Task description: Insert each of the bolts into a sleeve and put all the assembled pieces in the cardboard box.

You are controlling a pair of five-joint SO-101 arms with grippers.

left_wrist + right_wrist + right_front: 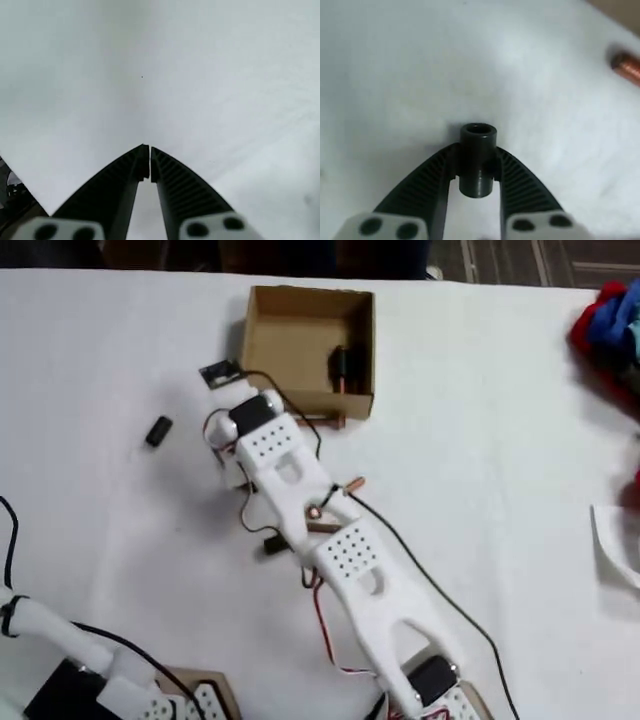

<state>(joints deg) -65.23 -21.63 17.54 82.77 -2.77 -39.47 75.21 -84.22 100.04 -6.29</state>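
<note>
My right gripper (476, 150) is shut on a black sleeve (478, 162), which stands with its open end up between the fingers. Beyond it lies a copper bolt (626, 66). In the high view the right arm (345, 550) stretches from the bottom right towards the cardboard box (262, 340), its wrist just in front of the box's near-left corner. An assembled piece (345, 368) lies inside the box. Another black sleeve (158, 430) lies to the left. Copper bolts lie by the box front (335, 423) and beside the arm (352, 484). My left gripper (149, 150) is shut and holds nothing above bare white table.
The left arm (60, 635) rests at the bottom-left corner. Cables (440, 590) trail beside the right arm. Coloured cloth (610, 320) and a white object (615, 540) sit at the right edge. The white table (500, 440) is open to the right of the box.
</note>
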